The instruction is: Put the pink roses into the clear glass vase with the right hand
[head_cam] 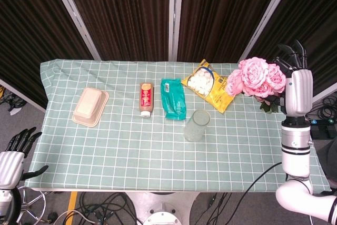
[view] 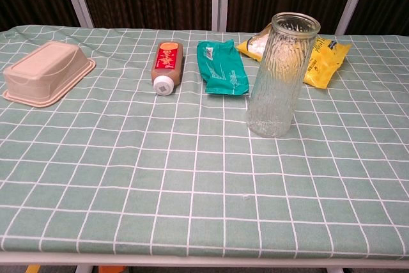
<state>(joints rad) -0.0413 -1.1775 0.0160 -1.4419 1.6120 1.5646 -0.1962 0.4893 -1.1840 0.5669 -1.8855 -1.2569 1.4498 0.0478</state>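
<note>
Resting off the table's near-left corner, the left hand [head_cam: 10, 162] sits low with fingers spread and nothing in them, and it looks parked because the task belongs to the other arm. On the checked cloth [head_cam: 131, 151] comes first a beige tub [head_cam: 90, 106], lid side down or up, hard to say. Next a bottle [head_cam: 146, 99] lies flat, cap toward the robot, with a red and yellow label; the print is too small to read. Beside it a teal packet [head_cam: 173, 98] lies flat as well, its writing also unreadable. The vase [head_cam: 197, 125] stands upright and empty near the middle, mouth open to the top, just in front of the teal packet, so a drop from above looks like the natural way in. Behind it lies a yellow bag [head_cam: 212, 85] with a clear window showing white pieces; its lettering cannot be made out. Far right, the right hand [head_cam: 296, 90] is raised high above the table's edge, back toward the camera, holding the roses [head_cam: 257, 77] with blooms pointing left; how the fingers wrap the stems is hidden. The bunch hangs well to the right of the vase and higher, probably lifted so the stems clear the rim. The chest view shows neither hand nor flowers.
</note>
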